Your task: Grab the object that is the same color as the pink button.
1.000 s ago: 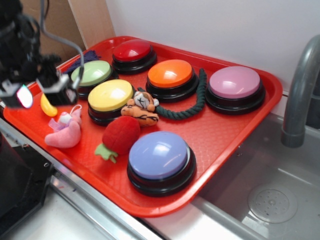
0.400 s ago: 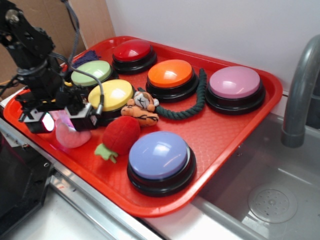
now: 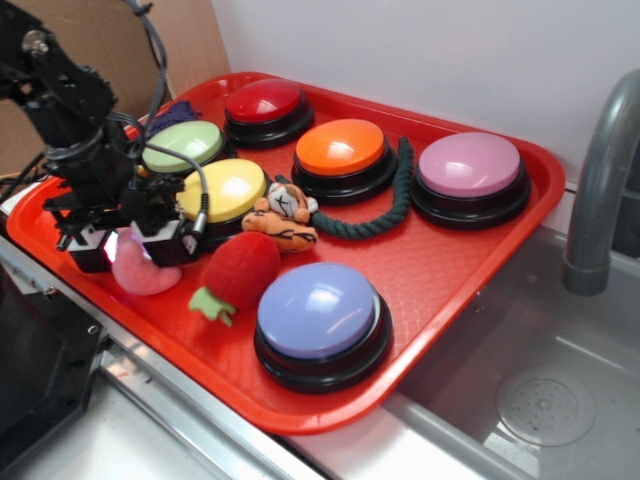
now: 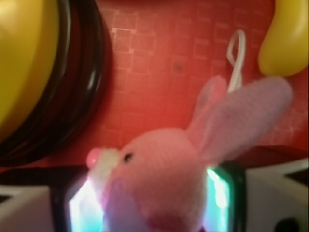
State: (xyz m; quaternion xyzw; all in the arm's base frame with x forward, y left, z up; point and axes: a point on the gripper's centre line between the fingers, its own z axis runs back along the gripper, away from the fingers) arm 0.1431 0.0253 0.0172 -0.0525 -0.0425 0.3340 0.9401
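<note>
The object, a small pink plush toy (image 3: 137,278), lies on the red tray (image 3: 440,262) near its front left edge. My gripper (image 3: 128,250) has come down over it and is open, with one finger on each side. In the wrist view the plush (image 4: 159,179) fills the space between the two lit pads (image 4: 219,193), its ear and thin loop string pointing away; I see no squeeze on it. The pink button (image 3: 470,165) sits at the tray's far right corner, well away from my gripper.
Next to my gripper are the yellow button (image 3: 220,190) and a red plush strawberry (image 3: 243,268). A yellow banana (image 4: 285,38) lies just beyond the plush. A tiger toy (image 3: 283,215), green rope (image 3: 385,215), lavender-blue button (image 3: 318,310) and other buttons share the tray. A faucet (image 3: 600,180) stands at right.
My gripper came from above the tray's left corner toward the front, then dropped down over the pink plush, which now sits between its fingers. The plush has stayed on the tray.
</note>
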